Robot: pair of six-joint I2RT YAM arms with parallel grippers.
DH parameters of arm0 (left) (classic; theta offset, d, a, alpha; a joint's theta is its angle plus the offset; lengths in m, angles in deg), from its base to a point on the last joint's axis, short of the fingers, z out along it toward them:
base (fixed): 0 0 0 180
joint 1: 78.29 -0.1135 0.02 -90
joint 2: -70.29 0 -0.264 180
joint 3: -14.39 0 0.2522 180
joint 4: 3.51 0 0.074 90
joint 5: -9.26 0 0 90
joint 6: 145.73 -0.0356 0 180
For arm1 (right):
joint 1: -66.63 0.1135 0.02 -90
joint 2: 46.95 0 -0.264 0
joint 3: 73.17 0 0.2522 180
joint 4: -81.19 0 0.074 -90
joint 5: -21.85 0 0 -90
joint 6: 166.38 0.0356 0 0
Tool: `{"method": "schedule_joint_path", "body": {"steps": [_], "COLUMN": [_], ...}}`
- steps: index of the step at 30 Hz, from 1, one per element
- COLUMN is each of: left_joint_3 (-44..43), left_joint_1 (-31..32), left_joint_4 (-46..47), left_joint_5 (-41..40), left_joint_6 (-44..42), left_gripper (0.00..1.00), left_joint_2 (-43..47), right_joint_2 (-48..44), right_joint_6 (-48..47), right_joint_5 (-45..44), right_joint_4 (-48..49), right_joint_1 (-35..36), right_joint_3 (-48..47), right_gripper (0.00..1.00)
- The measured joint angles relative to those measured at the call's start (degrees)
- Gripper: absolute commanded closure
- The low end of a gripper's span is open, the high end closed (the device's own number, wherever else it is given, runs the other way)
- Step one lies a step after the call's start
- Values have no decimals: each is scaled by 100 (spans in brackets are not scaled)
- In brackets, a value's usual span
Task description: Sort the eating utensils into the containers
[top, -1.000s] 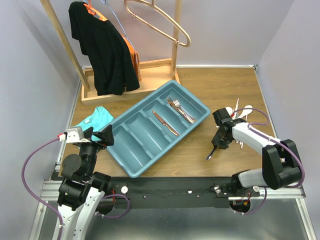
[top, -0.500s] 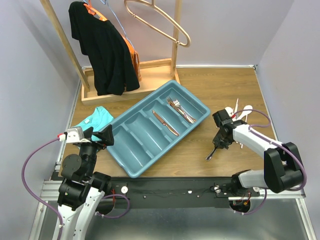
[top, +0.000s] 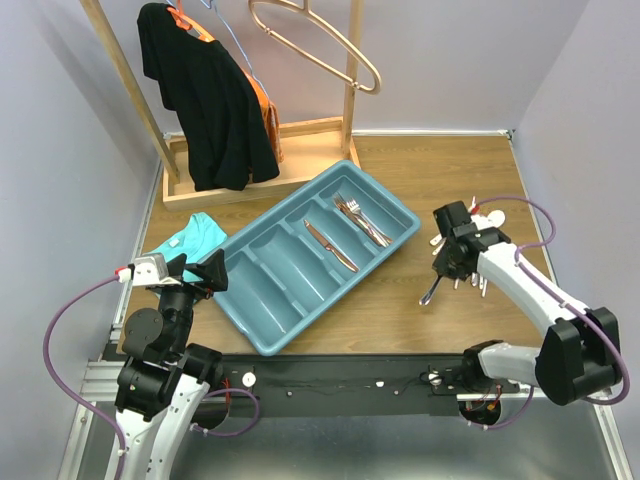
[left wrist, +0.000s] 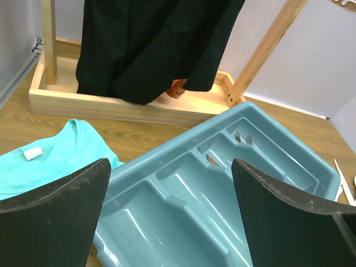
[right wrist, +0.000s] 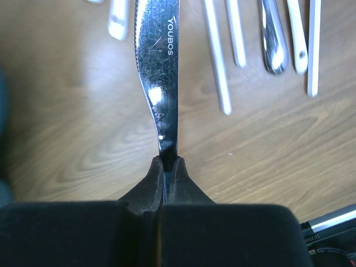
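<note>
Early in the sort, with coppery forks (top: 362, 221) in the end compartment of the teal tray (top: 268, 287) farthest from the left arm, what looks like one more coppery piece (top: 331, 246) in the compartment beside them, and the other compartments bare. Right fingers (right wrist: 153, 179) clamped shut on a silver knife (right wrist: 158, 67) over the tabletop (top: 400, 312), between tray and leftovers; left fingers (left wrist: 61, 214) spread wide and empty at the tray's near end. Leaves this knife to place, plus white spoons (right wrist: 118, 21) and pale chopsticks (right wrist: 216, 61) loose on the wood, well apart from the tray.
</note>
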Motion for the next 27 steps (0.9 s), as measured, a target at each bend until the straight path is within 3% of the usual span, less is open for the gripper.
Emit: {"method": "schedule_joint_path", "body": {"steps": [6, 12, 27], "left_joint_3": [-2, -2, -2], "left_joint_1": [0, 0, 0], "left_joint_4": [0, 0, -2], "left_joint_5": [-2, 0, 0], "left_joint_6": [0, 0, 0], "left_gripper": [1, 1, 1], "left_joint_2": [0, 0, 2], "right_joint_2": [-48, 404, 3021], "right_joint_6": [-776, -1762, -3241], "right_joint_5": [-26, 122, 1161], "right_joint_4": [-79, 24, 1436], "right_joint_1": [74, 669, 2197], "right_joint_3": [-920, -2277, -3845], "right_gripper": [99, 99, 99]}}
